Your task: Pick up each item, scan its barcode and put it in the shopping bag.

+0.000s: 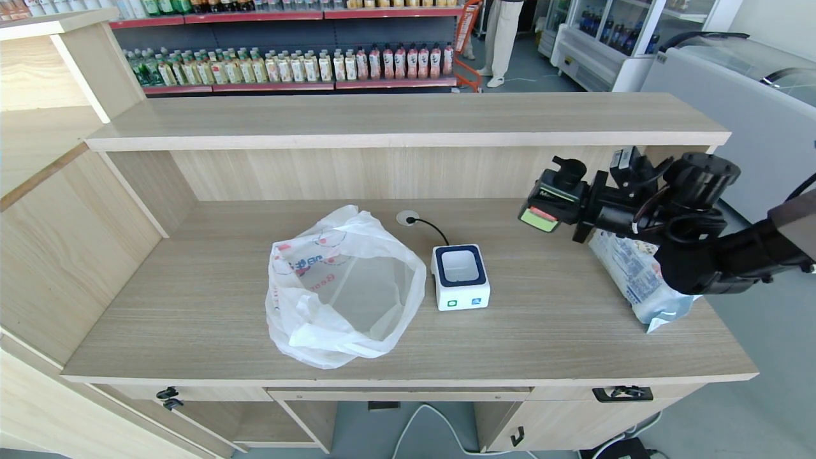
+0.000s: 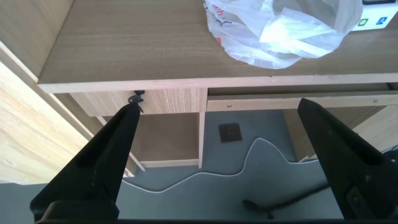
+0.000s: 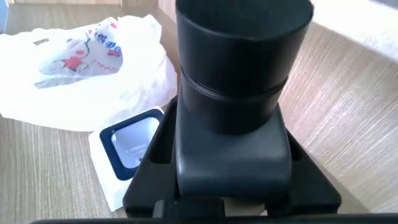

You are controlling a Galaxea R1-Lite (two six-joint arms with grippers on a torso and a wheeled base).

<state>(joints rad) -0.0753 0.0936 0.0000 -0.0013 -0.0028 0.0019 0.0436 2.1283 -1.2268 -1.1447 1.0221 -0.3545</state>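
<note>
My right gripper (image 1: 562, 205) hangs above the right part of the counter, shut on a black bottle (image 1: 553, 194) with a black cap and a green and red label. In the right wrist view the bottle (image 3: 239, 93) rises between the fingers of the right gripper (image 3: 230, 186), with the scanner (image 3: 130, 149) to the left of it. A white shopping bag (image 1: 344, 287) lies open at the counter's middle. The white scanner (image 1: 460, 276) with a dark blue rim stands just right of the bag. My left gripper (image 2: 219, 112) is open, low in front of the counter's front edge, below the bag (image 2: 280, 31).
A white and blue snack packet (image 1: 637, 280) lies on the counter's right end, under my right arm. The scanner's black cable (image 1: 430, 226) runs to a hole at the back. A raised shelf (image 1: 408, 118) borders the counter behind, with a wooden wall on the left. Drawers sit below.
</note>
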